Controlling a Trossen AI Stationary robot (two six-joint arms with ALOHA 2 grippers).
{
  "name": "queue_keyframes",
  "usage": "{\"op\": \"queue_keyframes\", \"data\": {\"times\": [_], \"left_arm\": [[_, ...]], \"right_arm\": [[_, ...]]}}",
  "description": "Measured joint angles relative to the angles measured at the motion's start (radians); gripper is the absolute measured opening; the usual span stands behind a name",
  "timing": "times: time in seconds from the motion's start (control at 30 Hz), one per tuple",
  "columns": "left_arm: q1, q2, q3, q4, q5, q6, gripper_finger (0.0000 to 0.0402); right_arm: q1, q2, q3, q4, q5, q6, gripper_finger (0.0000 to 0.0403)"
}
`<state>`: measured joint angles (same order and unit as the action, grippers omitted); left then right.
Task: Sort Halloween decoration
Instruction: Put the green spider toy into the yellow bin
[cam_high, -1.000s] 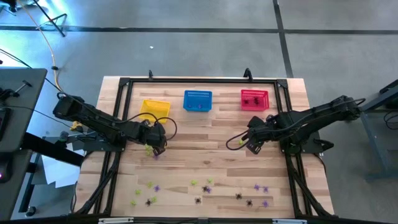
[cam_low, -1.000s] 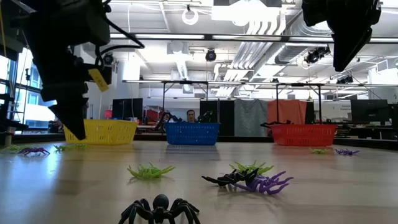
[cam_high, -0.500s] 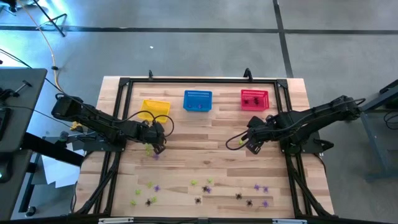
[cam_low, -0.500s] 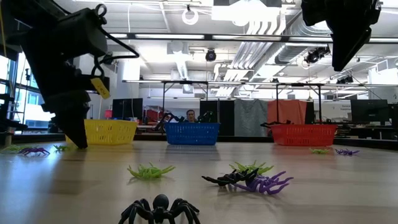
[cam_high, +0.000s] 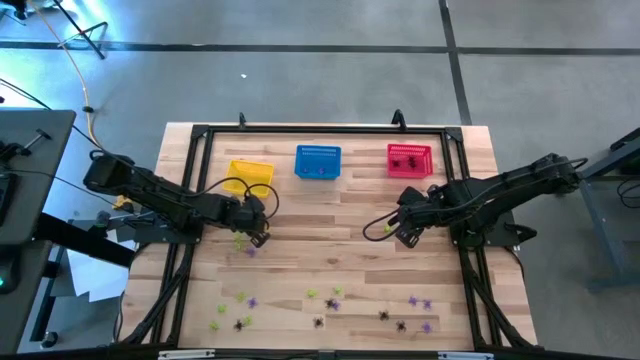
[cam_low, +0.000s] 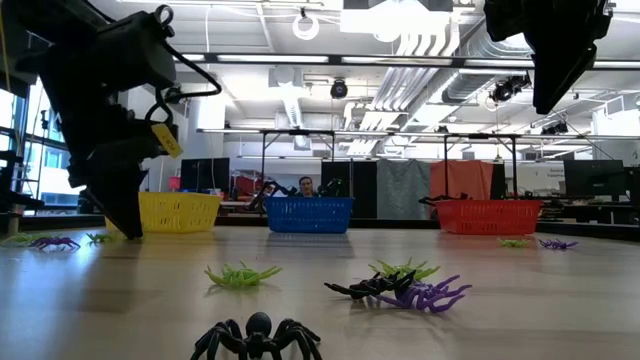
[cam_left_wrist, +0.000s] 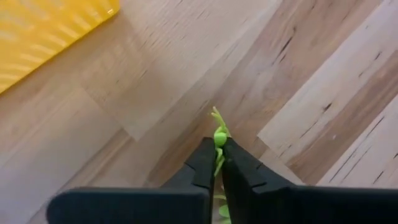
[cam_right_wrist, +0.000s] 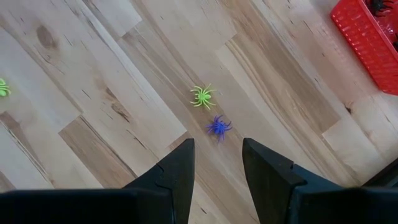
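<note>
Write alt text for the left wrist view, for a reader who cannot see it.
The left gripper is shut on a yellow-green spider, pinched between its two dark fingers just above the wooden table. A corner of the yellow basket shows at the frame's edge.

Bare wood between arms; 3 baskets (cam_high: 318, 162) line far edge; spiders (cam_high: 330, 298) litter near edge.

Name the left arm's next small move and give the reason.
Probably lift: the left gripper is shut on a yellow-green spider just above the table, so raising it and swinging toward the yellow basket nearby seems the sensible step.
</note>
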<state>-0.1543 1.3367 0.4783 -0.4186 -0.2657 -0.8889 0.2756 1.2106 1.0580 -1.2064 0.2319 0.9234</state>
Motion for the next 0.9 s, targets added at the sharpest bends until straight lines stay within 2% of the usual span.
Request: {"op": "queue_keyframes", "data": {"times": [0.23, 0.37, 0.47, 0.7, 0.83, 0.9], "left_arm": [[-0.003, 0.003, 0.075, -0.021, 0.014, 0.032, 0.0003], [-0.003, 0.003, 0.148, -0.102, -0.017, 0.072, 0.0001], [-0.003, 0.003, 0.219, -0.193, -0.070, 0.108, 0.0001], [-0.001, 0.002, 0.390, -0.515, -0.244, 0.152, 0.0001], [0.045, 0.001, 0.426, -0.652, -0.345, 0.163, 0.0001], [0.089, 0.001, 0.425, -0.678, -0.354, 0.223, 0.0001]], "right_arm": [[0.000, 0.000, 0.000, 0.000, 0.000, 0.000, 0.0130], [0.000, 0.000, 0.000, 0.000, 0.000, 0.000, 0.0130], [0.000, 0.000, 0.000, 0.000, 0.000, 0.000, 0.0130], [0.000, 0.000, 0.000, 0.001, 0.000, 0.000, 0.0130], [0.000, 0.000, 0.000, 0.001, 0.000, 0.000, 0.0130], [0.000, 0.000, 0.000, 0.001, 0.000, 0.000, 0.0130]]}}
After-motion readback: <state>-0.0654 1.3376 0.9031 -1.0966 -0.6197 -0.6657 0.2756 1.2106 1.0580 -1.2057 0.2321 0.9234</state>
